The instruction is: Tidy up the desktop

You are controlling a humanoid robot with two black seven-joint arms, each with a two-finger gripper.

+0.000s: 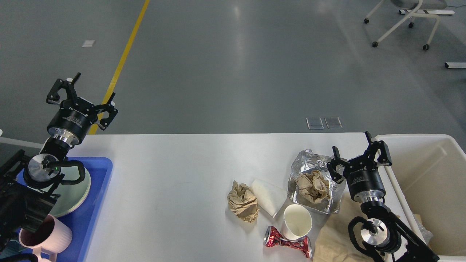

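Writing first: there is white lettering on the collar of the left gripper, but it's too small to read from here, and the same goes for the faint print on the right gripper. The crushed red can carries markings, none legible.

The left gripper hangs above the far left corner of the desktop, fingers spread wide, nothing between them. The right gripper sits over the right end of the desktop, just beside the crumpled foil tray, fingers apart as well and holding nothing.

The desktop itself is a smooth white slab with rounded corners, filling the lower middle of the view, glossy with soft reflections. At its left end sits a blue tray with a pale green plate and a pink ribbed mug, partly behind the left arm. Toward the right: a brown paper wad, a white paper piece touching it, a white paper cup upright, the can lying just in front of it. Another brown wad rests inside the foil. A cream plastic bin stands against the right edge.

Beyond, a grey polished floor, a yellow line running away on the left, a white-framed wheeled chair at far right.
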